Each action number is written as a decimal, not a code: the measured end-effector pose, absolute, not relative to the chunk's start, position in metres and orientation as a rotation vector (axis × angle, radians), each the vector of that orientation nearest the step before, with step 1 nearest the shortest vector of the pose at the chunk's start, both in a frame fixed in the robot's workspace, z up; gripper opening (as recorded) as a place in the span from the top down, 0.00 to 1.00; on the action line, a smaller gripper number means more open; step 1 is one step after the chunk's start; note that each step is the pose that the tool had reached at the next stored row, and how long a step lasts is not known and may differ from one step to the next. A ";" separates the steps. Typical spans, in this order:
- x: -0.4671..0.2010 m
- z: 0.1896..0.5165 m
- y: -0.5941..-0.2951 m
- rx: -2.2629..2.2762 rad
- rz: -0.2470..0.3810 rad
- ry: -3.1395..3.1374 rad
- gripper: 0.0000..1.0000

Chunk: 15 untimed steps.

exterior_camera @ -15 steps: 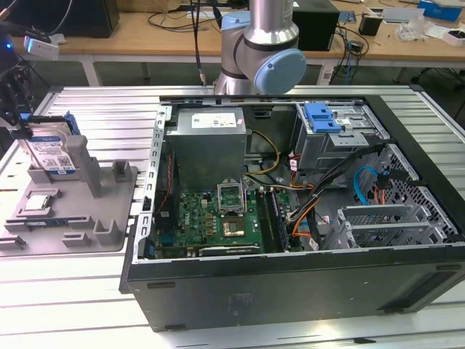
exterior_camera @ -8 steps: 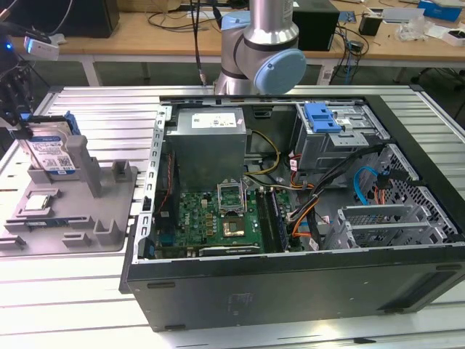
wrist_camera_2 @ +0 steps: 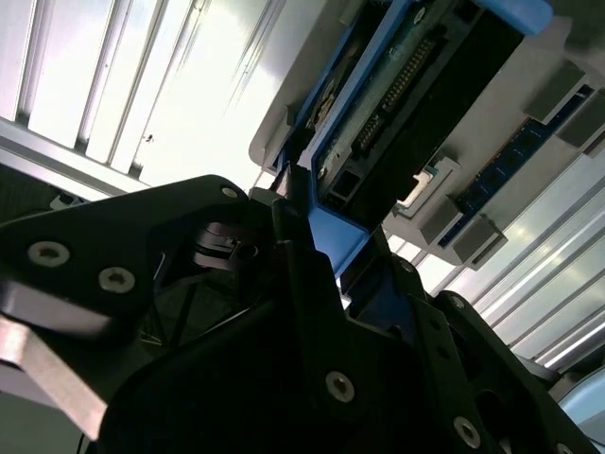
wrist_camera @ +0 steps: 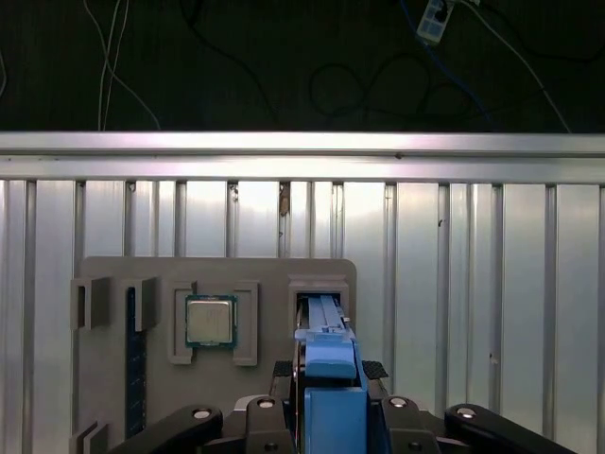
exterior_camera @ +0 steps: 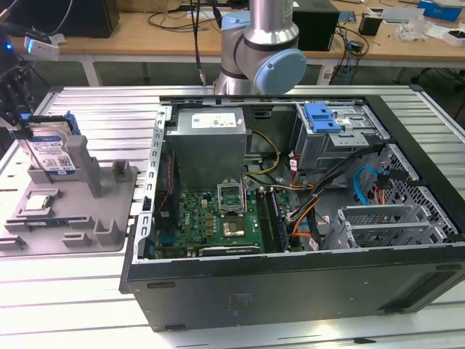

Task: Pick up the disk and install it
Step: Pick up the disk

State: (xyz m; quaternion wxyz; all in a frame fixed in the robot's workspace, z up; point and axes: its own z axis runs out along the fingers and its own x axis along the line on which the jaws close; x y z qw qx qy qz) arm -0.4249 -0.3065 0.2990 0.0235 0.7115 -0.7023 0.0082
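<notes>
- Currently the gripper (wrist_camera: 328,371) is opening, with its black fingers (wrist_camera: 284,370) on both sides of a narrow blue edge. I can see no gap there, but I judge it to be releasing the disk.
- The disk (exterior_camera: 52,151) stands upright on its edge in a slot of the grey holder tray (exterior_camera: 109,218), at the exterior view's left and well apart from the open computer case (exterior_camera: 290,283). I cannot tell whether it has left the slot.
- In the second wrist view the connector end of the drive and its blue carrier frame (wrist_camera_2: 336,236) sit right at the fingers.
- A square CPU chip (wrist_camera: 210,320) lies in its own recess of the tray, just beside the slot.
- Risk: any hold here would be on thin plastic frame edges, so the drive could slip or twist if the pull is not straight.
- Risk: a tilted lift could make it bind against the slot walls and drag the tray along the slatted table (exterior_camera: 94,102).
- Risk: loose cables (exterior_camera: 363,185) crowd the grey drive cage (exterior_camera: 338,142) inside the case and could snag.
- Writing: the disk's face carries a white-and-blue label, and the power supply (exterior_camera: 207,142) bears white stickers. None of their print is legible.
</notes>
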 end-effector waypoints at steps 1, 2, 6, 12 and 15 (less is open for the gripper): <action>-0.425 0.299 -0.307 2.202 0.025 -2.174 0.63; -0.425 0.299 -0.307 2.202 0.025 -2.174 0.63; -0.425 0.300 -0.307 2.203 0.025 -2.174 0.63; -0.425 0.305 -0.306 2.203 0.026 -2.174 0.63; -0.425 0.308 -0.307 2.202 0.025 -2.174 0.63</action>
